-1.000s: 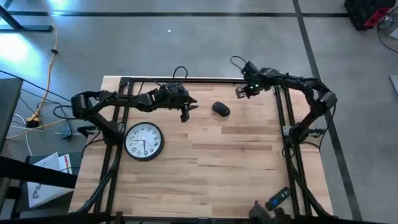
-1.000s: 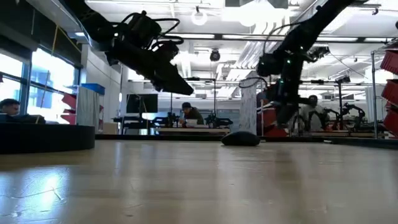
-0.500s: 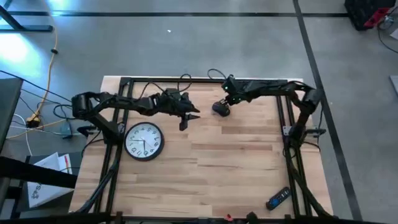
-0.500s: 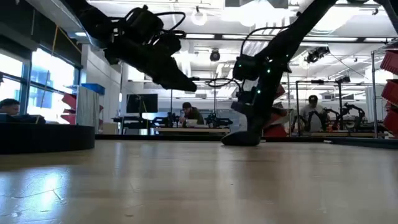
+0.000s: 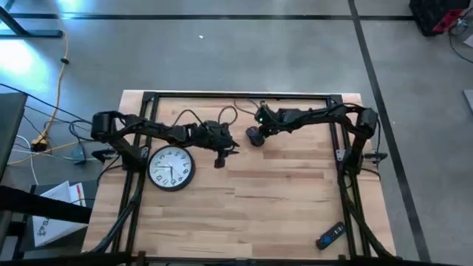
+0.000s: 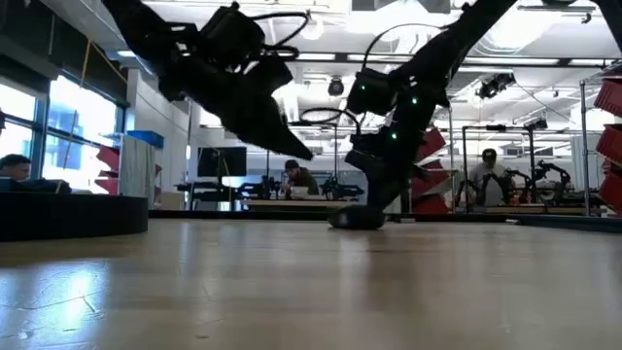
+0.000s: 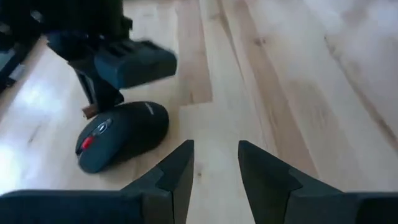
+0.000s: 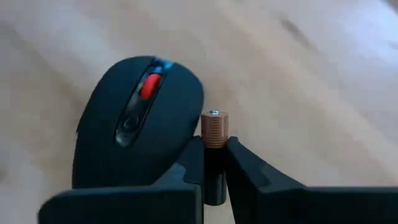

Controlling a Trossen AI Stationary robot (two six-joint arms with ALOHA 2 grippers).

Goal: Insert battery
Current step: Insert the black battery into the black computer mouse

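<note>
The right tool [image 8: 214, 163] has advanced across the counter [image 5: 281, 199] and now stands beside the mouse [image 8: 138, 118], clamped on the battery [image 8: 214, 134]. The mouse lies top up, so insertion cannot begin. The left tool [image 7: 214, 171] hovers nearby, narrowly open and empty.

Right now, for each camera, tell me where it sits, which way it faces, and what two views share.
High view: overhead, straight down on the table; both arms, clock.
Low view: at tabletop height, level across; arms drop from above onto the mouse.
Left wrist: past the open left pincer toward the mouse.
Right wrist: past the right pincer holding a battery beside the mouse.
Shared: all four show the mouse.
</note>
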